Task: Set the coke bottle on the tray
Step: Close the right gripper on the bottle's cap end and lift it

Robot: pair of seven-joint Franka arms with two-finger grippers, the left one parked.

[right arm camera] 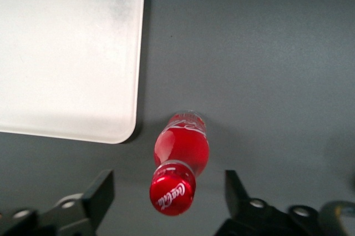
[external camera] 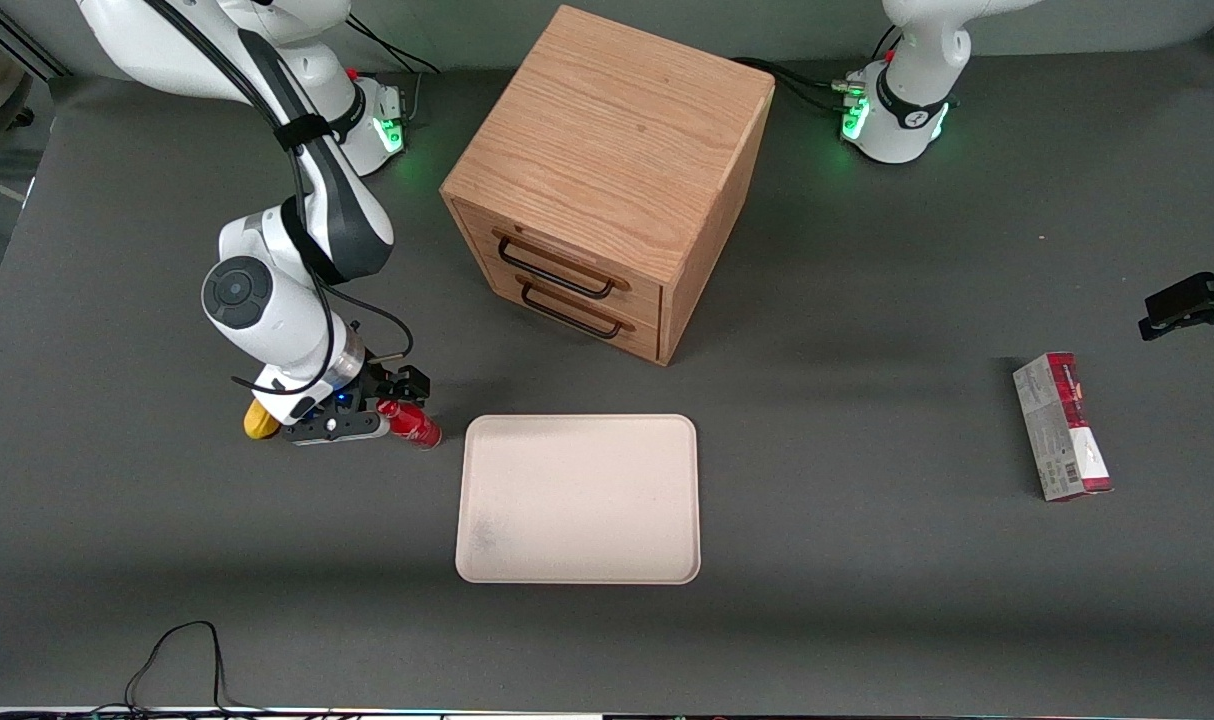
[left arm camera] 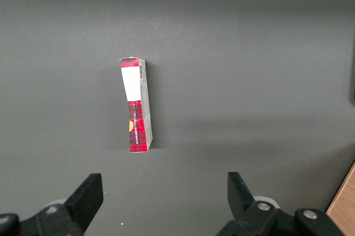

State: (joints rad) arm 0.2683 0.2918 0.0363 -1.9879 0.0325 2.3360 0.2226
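You see the gripper [external camera: 392, 405] of the right arm well above the table [external camera: 867, 560], toward the working arm's end, just beside the tray [external camera: 579, 498]. In the right wrist view its two fingers [right arm camera: 100, 191] are spread wide, and the coke bottle [right arm camera: 178, 170] stands between them with free space at each side, so the gripper [right arm camera: 166, 197] is released and grasps nothing. The coke bottle [external camera: 410, 422] stands upright on the dark table, not on the tray; it is close to the rounded corner of the tray [right arm camera: 66, 58] but apart from it. Its red cap [right arm camera: 172, 190] with white lettering faces the wrist camera. The tray is flat and cream, and it lies nearer to the front camera than the wooden drawer cabinet [external camera: 607, 180], which has two drawers with dark handles. A yellow rounded lump [external camera: 258, 421] lies on the table just beside the gripper, partly covered by the arm. Toward the parked arm's end of the table lies a red-and-grey carton [external camera: 1061, 426], flat on its side, well apart from the tray.
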